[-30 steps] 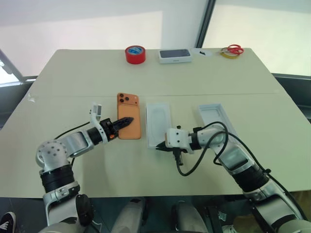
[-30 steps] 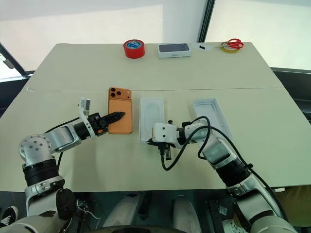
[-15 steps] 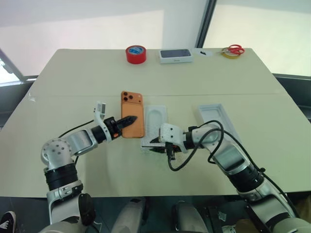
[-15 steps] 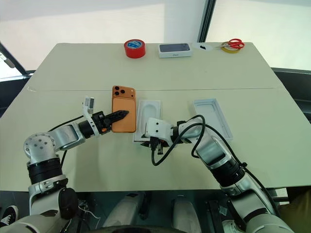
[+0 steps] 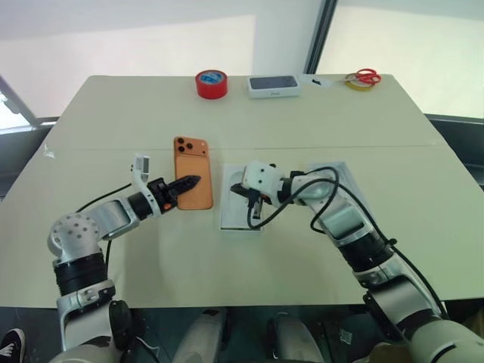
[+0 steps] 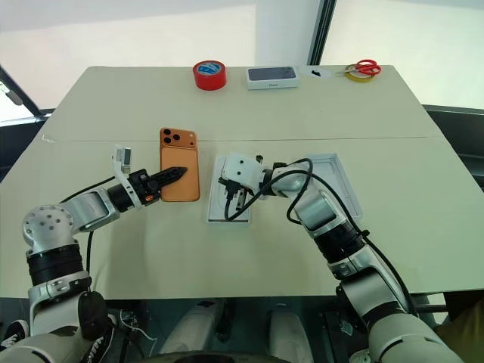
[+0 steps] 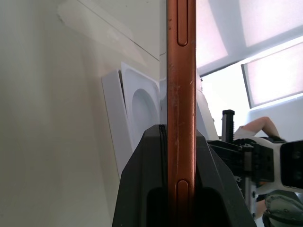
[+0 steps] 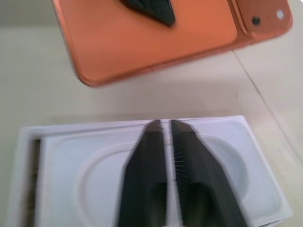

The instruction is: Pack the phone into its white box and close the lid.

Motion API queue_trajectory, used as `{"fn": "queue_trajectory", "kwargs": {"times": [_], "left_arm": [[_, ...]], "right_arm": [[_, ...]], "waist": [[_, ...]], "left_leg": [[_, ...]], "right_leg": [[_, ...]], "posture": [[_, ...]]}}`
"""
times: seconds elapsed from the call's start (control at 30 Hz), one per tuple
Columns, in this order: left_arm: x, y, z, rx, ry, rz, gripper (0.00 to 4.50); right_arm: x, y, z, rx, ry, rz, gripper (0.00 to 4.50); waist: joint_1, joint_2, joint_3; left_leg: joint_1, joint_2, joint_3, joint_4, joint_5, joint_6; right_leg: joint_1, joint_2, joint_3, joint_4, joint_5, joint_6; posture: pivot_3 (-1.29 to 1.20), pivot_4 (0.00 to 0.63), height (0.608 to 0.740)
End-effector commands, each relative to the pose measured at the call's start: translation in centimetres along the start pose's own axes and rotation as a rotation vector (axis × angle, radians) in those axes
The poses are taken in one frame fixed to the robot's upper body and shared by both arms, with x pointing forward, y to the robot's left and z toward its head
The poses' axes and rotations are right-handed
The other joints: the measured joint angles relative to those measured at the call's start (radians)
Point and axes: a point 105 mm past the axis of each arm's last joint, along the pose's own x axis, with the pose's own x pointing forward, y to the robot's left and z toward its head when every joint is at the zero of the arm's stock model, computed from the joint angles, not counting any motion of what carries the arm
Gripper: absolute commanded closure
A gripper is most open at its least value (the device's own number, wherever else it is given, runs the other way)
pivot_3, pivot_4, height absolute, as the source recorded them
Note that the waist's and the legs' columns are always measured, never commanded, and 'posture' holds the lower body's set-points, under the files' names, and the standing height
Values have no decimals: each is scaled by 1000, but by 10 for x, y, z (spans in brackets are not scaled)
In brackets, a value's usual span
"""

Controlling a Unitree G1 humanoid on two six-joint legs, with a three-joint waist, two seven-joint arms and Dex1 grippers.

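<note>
Table (image 5: 113,113), pale beige, seam running left to right across its middle.

Phone (image 5: 192,182), orange, back up with camera cluster at its far end; left of centre; pinched at its near left edge by the left gripper (image 5: 187,182), fingers clamped one above and one below the phone, which the left wrist view shows edge-on between the two black fingers (image 7: 142,189).

White box (image 5: 227,219), just right of the phone, lying flat, holding a white insert (image 8: 142,156) with a rounded recess that sits in it slightly askew; phone and box do not touch.

Right gripper (image 5: 252,203), over the box and insert, pointing left toward the phone; fingers pressed almost together with only a thin slit between them, nothing held; a black cable loops beneath its wrist.

Lid (image 5: 346,185), white shell, open side up, right of the box, partly behind the right forearm.

Far edge of table, left to right: red tape roll (image 5: 211,84); white box with dark phone pictured on top (image 5: 273,86); yellow tape roll (image 5: 354,83) with red-handled scissors (image 5: 366,76) touching it.
</note>
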Motion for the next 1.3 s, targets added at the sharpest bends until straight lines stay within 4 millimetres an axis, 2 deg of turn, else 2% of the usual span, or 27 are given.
{"fn": "queue_trajectory", "kwargs": {"times": [0.03, 0.17, 0.3, 0.5, 0.73, 0.87, 0.97, 1.1, 1.3], "left_arm": [[-4, -11, 10, 38, -35, -47, 4500], [-4, -10, 8, 37, -31, -42, 4500], [-2, -11, 3, 36, -25, -47, 4500], [5, -17, -8, 34, 2, -81, 4500], [8, -17, -17, 34, 25, -74, 4500], [8, -17, -15, 38, 20, -78, 4500], [7, -14, -16, 39, 33, -56, 4500], [8, -15, -18, 34, 37, -65, 4500], [9, -15, -18, 34, 34, -69, 4500]], "right_arm": [[5, 7, -1, -174, 28, 33, 4444], [0, 23, -4, -224, 35, 151, 4444], [-8, 35, 3, -195, -4, 239, 4444], [-10, 33, 8, -166, -28, 242, 4444], [-12, 37, 0, -189, -3, 268, 4444], [-9, 25, 7, -186, -23, 206, 4444], [-5, 14, 4, -219, 0, 150, 4444], [-7, 27, -4, -254, 26, 226, 4444], [-13, 41, -3, -228, 7, 315, 4444]], "waist": [[-1, 0, 0], [-2, 0, 0], [-2, -1, 1], [-1, -1, 1], [-1, -1, 1], [-1, -1, 1], [-1, -1, 1], [0, -1, 1], [-1, -1, 1]], "left_leg": [[0, 0, 0, 0, 0, 0], [0, 0, 0, 0, 0, 0], [0, 0, 0, 0, 0, 0], [0, 0, 0, 0, 0, 0], [0, 0, 0, 0, 0, 0], [0, 0, 0, 0, 0, 0], [0, 0, 0, 0, 0, 0], [0, 0, 0, 0, 0, 0], [0, 0, 0, 0, 0, 0]], "right_leg": [[0, 0, 0, 0, 0, 0], [0, 0, 0, 1, 0, 0], [0, 0, 0, 0, 0, 0], [0, 0, 0, 0, 0, 0], [0, 0, 0, 0, 0, 0], [0, 0, 0, 0, 0, 0], [0, 0, 0, 0, 0, 0], [0, 0, 0, 0, 0, 0], [1, 0, 0, 0, 0, 0]], "posture": [[0, 150, 736], [0, 150, 736], [0, 150, 736], [0, 150, 736], [0, 150, 736], [0, 150, 736], [0, 150, 736], [0, 150, 736], [0, 150, 736]]}}
